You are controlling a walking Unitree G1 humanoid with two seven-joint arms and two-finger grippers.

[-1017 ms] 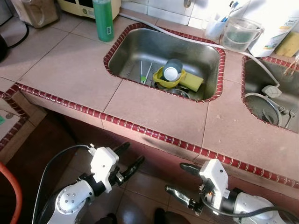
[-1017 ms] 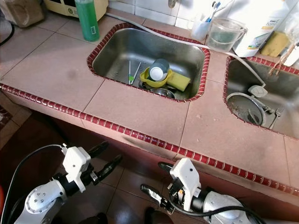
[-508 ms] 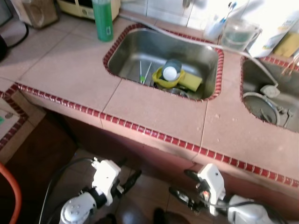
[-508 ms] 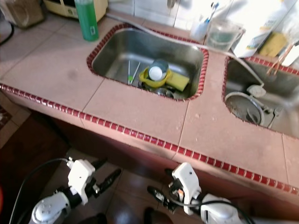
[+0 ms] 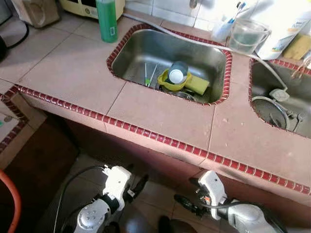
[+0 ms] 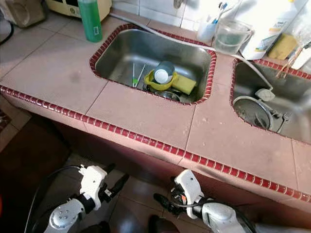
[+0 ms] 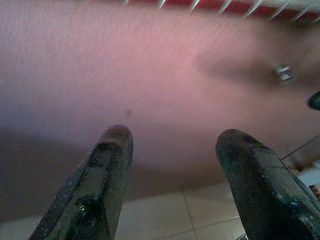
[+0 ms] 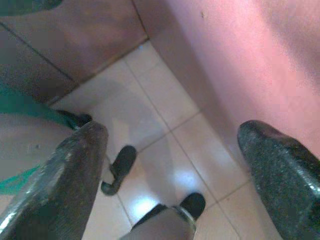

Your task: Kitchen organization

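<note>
A steel sink set in the pink tiled counter holds a yellow bowl with a grey cup lying in it. Beside them lie a yellow sponge and thin green utensils. A green bottle stands at the sink's back left. Both arms hang low in front of the counter, over the floor. My left gripper is open and empty, facing the counter's pink front. My right gripper is open and empty too, above the floor tiles.
A second sink to the right holds a round metal strainer. A clear jug, a white bottle and a toothbrush cup stand along the back. Red tile edging marks the counter's front edge. An orange hose runs at left.
Both arms have sunk lower and further below the counter edge. Their grippers stay open. The things in the sink have not moved.
</note>
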